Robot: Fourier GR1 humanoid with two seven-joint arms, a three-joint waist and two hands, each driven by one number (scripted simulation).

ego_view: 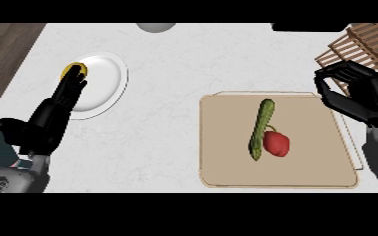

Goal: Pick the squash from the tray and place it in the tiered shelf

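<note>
Right hand (348,96) hovers by the tray's (221,175) far right corner, fingers curled, grasping nothing I can see. Left hand (63,102) is released, straight fingers over one round white plate (107,80), near one yellow item (74,70). One long green squash (261,128) lies on the flat beige tray, touching one glossy red pepper (277,144). One slatted wooden shelf (354,47) at top right.
</note>
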